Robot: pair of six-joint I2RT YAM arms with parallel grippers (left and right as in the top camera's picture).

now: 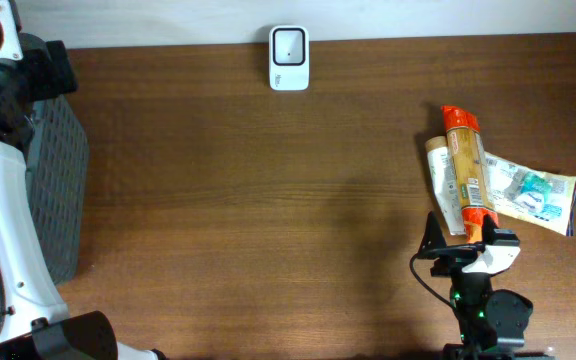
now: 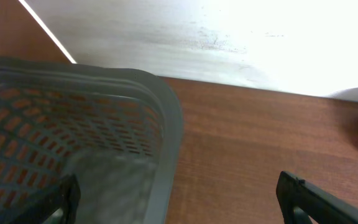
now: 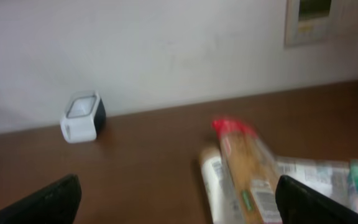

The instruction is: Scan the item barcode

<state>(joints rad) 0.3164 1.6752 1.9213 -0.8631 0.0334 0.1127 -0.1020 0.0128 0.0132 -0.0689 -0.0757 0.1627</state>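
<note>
1. The right claw (image 3: 179,208) is hanging at the near right of the counter (image 1: 268,200), its fingers spread wide and pinching nothing.
2. An orange packet (image 1: 465,165) is lying just beyond that claw, running from near to far.
3. The orange packet is resting on a beige packet (image 1: 440,175), and a white and blue packet (image 1: 533,195) is fanning out to the right from under it.
4. A white printed label is showing on the orange packet. It is carrying the barcode.
5. A white barcode scanner (image 1: 289,58) is standing at the far edge of the counter, near the middle. It is sitting well apart from the packets, to their far left.
6. The left claw (image 2: 176,202) is spread wide too, gripping nothing. It is hovering at the rim of a gray mesh basket (image 2: 166,124) on the left side of the counter.
</note>
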